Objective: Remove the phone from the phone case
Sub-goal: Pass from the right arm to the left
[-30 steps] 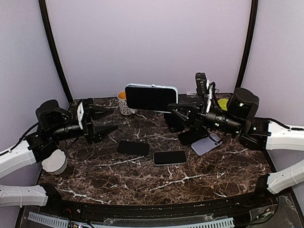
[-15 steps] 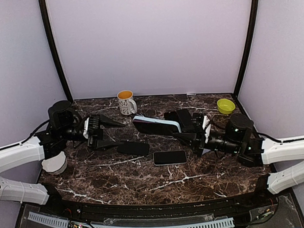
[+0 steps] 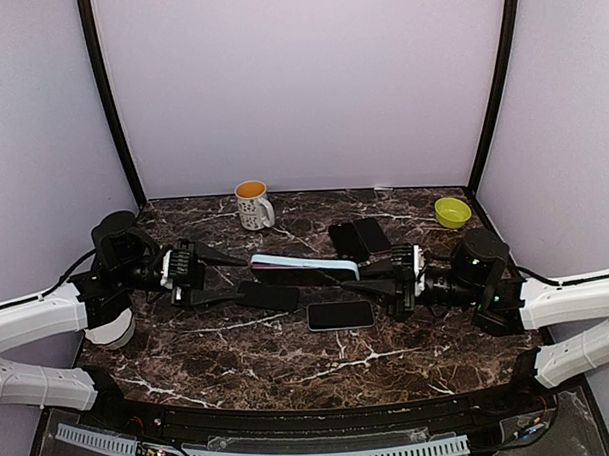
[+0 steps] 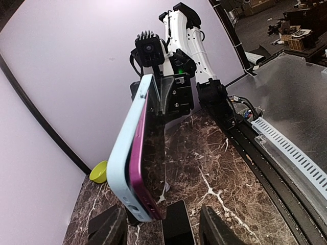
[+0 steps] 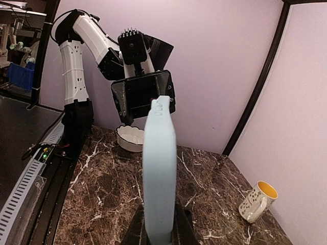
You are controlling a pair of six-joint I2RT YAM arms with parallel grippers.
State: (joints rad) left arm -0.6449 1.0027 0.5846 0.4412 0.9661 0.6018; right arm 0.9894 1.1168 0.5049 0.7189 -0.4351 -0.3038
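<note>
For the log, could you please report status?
Right end effector shut on light-blue-cased phone, not yet removed. Left end effector open by its free end. Nothing between.

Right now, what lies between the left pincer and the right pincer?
The pale-blue-cased phone, gripped by the right pincer; the left pincer stands open at its other end. The top view shows it.

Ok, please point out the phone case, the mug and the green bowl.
phone case (image 5: 159, 173), right wrist view, its pale blue back.
mug (image 3: 252, 210), top view, its white side.
green bowl (image 3: 452, 213), top view, its inner wall.
</note>
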